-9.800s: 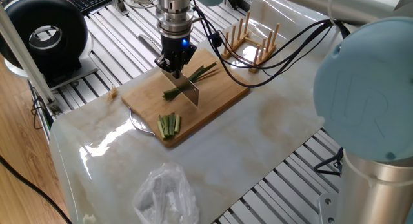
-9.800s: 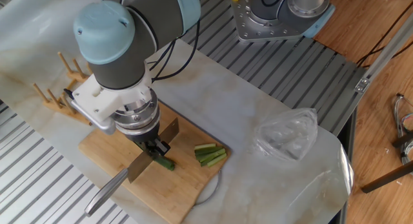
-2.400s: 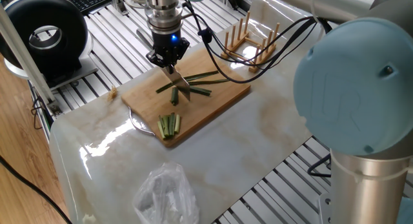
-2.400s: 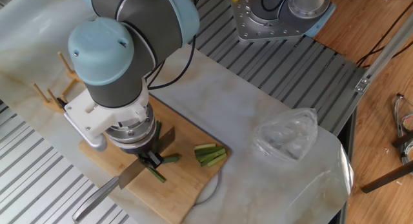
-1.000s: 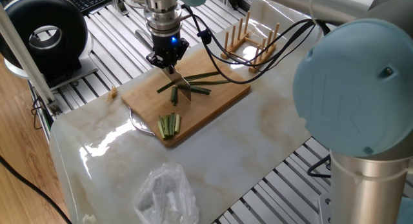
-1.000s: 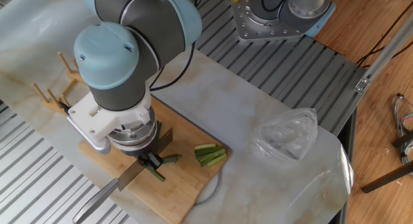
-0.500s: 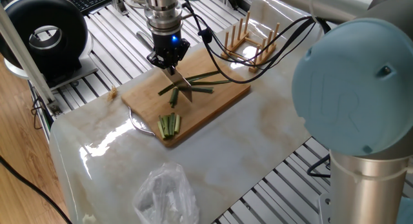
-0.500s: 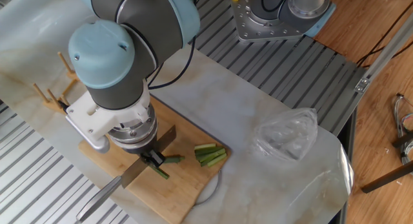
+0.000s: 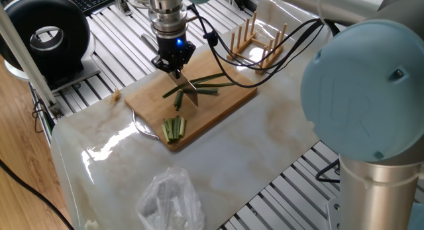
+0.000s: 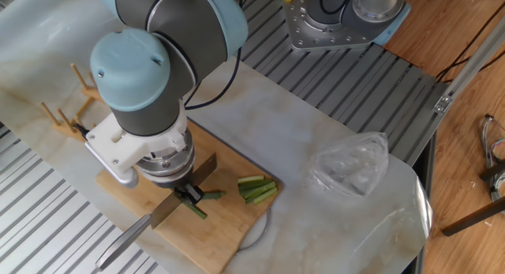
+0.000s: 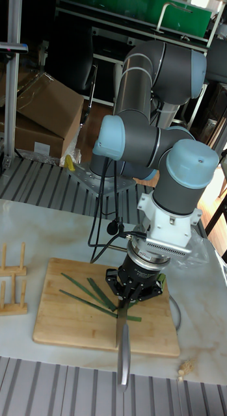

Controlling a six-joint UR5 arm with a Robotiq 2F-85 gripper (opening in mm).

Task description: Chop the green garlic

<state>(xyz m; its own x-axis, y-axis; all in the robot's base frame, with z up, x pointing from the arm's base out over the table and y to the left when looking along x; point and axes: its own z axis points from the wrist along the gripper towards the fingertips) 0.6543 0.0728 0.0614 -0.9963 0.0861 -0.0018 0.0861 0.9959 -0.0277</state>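
Observation:
Several long dark-green stalks of green garlic (image 9: 208, 78) lie fanned out across the wooden cutting board (image 9: 225, 103). The gripper (image 9: 174, 67) hangs over the board's middle, shut on the top edge of a knife (image 9: 188, 91) whose blade stands across the stalks. In the other fixed view, short dark-green pieces (image 10: 211, 194) lie right beside the blade (image 10: 189, 182) under the gripper (image 10: 188, 193). The tall fixed view shows the stalks (image 11: 79, 286) to the left of the gripper (image 11: 129, 300), with the knife's handle (image 11: 122, 356) reaching past the board's near edge.
A neat bundle of short paler sticks (image 9: 173, 127) lies at one corner of the board. A wooden dish rack (image 9: 257, 42) stands behind the board. A crumpled clear plastic bag (image 9: 171, 197) sits on the marble tabletop. A black round device (image 9: 43, 34) stands off the table's corner.
The knife has shifted only slightly over the stalks. The gripper stays shut on it, and the stalks have spread apart, and the bundle lies where it was.

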